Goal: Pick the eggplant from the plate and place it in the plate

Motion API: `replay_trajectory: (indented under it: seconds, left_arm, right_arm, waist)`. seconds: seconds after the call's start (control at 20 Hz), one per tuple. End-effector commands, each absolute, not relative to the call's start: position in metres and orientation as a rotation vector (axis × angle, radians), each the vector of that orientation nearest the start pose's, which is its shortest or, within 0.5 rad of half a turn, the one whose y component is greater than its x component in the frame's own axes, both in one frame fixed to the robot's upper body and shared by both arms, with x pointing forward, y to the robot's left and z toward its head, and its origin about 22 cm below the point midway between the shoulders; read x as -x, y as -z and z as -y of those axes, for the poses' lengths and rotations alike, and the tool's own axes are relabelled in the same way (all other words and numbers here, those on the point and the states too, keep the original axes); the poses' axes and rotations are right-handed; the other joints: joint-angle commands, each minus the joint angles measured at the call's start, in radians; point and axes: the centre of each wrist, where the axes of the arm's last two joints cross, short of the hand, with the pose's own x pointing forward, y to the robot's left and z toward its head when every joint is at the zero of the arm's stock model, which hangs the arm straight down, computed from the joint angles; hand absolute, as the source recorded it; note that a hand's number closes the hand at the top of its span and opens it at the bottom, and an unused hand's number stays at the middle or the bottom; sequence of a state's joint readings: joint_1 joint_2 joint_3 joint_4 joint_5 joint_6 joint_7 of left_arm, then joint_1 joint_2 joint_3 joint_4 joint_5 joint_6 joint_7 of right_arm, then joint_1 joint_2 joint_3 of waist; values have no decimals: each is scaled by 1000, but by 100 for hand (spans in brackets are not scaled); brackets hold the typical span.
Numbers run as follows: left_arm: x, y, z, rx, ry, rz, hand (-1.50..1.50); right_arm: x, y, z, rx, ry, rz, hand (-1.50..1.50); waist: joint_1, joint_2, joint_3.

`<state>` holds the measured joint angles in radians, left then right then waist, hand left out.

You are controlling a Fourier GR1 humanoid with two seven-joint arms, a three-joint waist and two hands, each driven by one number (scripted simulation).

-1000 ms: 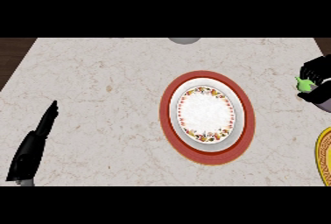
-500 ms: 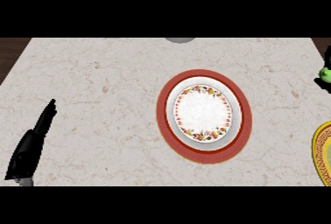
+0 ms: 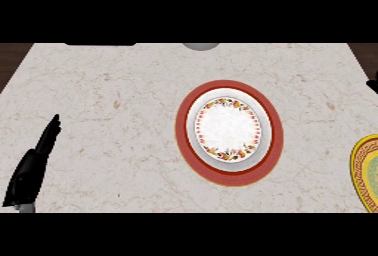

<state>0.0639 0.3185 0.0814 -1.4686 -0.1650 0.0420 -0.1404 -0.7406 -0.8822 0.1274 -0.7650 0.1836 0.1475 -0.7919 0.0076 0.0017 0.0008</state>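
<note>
Tabletop (image 3: pixel 111 100) lies wide between my left robot hand (image 3: pixel 33 165), fingers straight, and the red-rimmed plate (image 3: pixel 229 132). Yellow plate (image 3: pixel 367 172) is cut by the right edge; my right robot hand barely shows.

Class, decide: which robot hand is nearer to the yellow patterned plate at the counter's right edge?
Right. The right robot hand barely shows at the right edge, just above the yellow patterned plate; the left robot hand rests far across the counter.
</note>
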Motion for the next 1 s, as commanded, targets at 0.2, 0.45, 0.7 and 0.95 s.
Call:
replay_trajectory:
  seconds: [0.2,0.45,0.7,0.95]
  left_arm:
    - [-216,18,-339,-471,290,1508,0]
    - [-211,10,-333,-490,274,1507,0]
    - [-209,10,-340,-473,287,1518,0]
    - [-207,15,-341,-465,291,1500,0]
  right_arm:
    - [-378,-198,359,362,-1145,2066,150]
    - [-372,-200,287,300,-1137,2037,150]
    - [-363,-190,250,264,-1167,1935,150]
    - [-356,-173,197,257,-1271,1834,150]
  waist:
    - [-15,-7,-2]
    - [-11,-7,-2]
    - [-5,-4,-2]
    - [-1,-4,-2]
